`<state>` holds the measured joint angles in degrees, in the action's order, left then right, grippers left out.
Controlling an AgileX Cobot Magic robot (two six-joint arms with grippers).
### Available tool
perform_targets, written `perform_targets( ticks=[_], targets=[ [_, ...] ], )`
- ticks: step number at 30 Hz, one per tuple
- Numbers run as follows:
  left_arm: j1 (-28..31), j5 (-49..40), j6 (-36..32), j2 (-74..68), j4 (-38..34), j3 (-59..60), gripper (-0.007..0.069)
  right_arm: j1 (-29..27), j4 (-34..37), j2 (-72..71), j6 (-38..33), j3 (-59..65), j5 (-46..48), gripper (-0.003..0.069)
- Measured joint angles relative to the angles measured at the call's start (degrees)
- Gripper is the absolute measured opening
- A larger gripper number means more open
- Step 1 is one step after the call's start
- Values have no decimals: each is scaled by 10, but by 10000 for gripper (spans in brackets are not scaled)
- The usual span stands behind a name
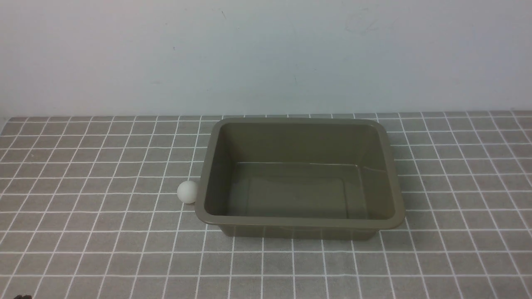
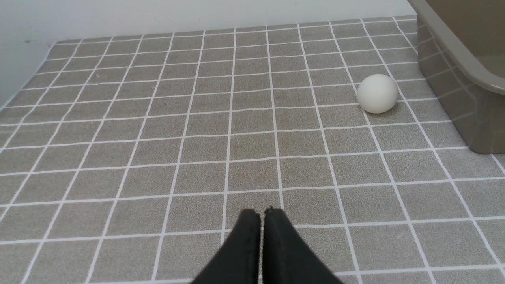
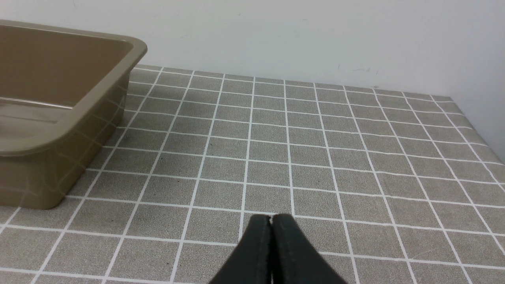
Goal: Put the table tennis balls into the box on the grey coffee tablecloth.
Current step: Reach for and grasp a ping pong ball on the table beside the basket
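Note:
One white table tennis ball lies on the grey checked tablecloth, right beside the left wall of the olive-brown box. The box stands mid-table and holds nothing. In the left wrist view the ball sits far ahead of my left gripper, next to the box. The left gripper's black fingers are shut together with nothing between them, low over the cloth. My right gripper is also shut and empty, on the other side of the box. Only the tip of my left gripper shows in the front view.
A pale wall runs along the back edge of the table. The cloth meets a pale side wall at the far left edge in the left wrist view and at the right edge in the right wrist view.

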<state>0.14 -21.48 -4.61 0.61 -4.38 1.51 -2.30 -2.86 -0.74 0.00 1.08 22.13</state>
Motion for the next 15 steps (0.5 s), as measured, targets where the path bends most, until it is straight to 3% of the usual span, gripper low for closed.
perform_targets(
  ticks=[9, 15],
  targets=[
    [0, 17, 10, 0, 0, 1, -5, 0, 0, 0, 0, 0, 0, -13],
    [0, 171, 46, 0, -90, 2, -5, 0, 0, 0, 0, 0, 0, -13]
  ],
)
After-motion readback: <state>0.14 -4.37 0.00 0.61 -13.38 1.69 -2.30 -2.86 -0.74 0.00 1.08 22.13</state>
